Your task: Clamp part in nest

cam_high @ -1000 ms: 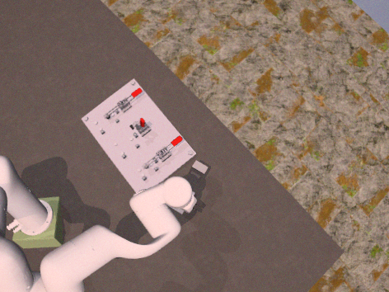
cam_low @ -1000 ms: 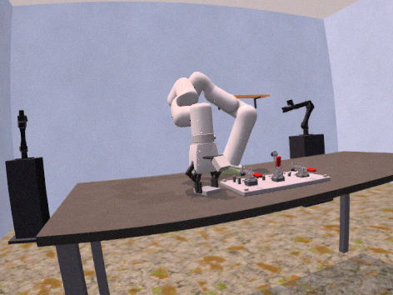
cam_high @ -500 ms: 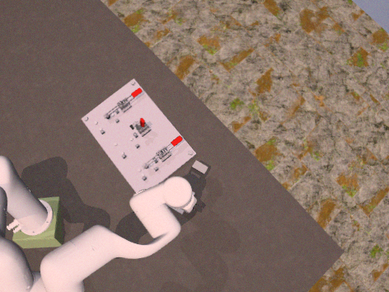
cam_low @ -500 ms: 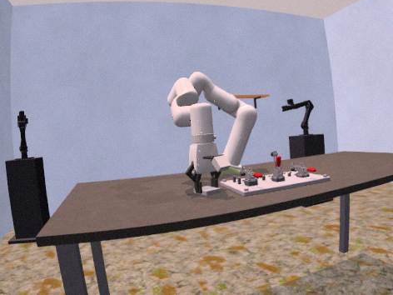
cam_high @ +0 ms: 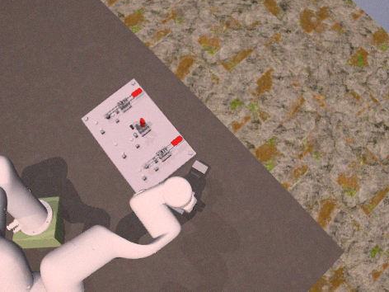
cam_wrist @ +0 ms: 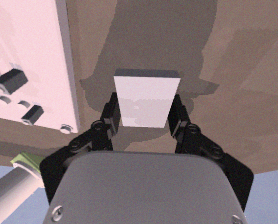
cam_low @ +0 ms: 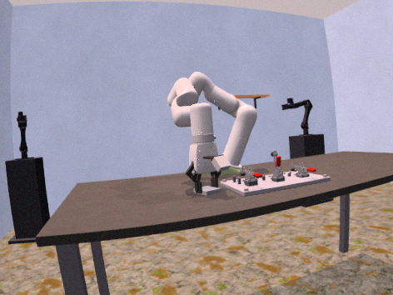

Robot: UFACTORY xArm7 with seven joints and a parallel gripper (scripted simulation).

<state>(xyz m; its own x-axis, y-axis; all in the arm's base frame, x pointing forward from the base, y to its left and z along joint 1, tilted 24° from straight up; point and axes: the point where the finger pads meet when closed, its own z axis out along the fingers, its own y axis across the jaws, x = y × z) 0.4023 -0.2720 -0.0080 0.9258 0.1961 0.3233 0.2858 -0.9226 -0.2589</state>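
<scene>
The part, a light grey flat block, lies on the table beside the fixture plate. My gripper is shut on the part, one finger against each long side; the arm hides most of the gripper in the top view. The middle clamp has its red handle upright and its bar raised. The two outer clamps have their handles low and their bars down; whether they are locked I cannot tell.
The near outer clamp stands at the plate end closest to the part. Small dark blocks and pale pads stand up from the plate. The arm's forearm passes over the plate's near corner. The table edge runs beyond the part.
</scene>
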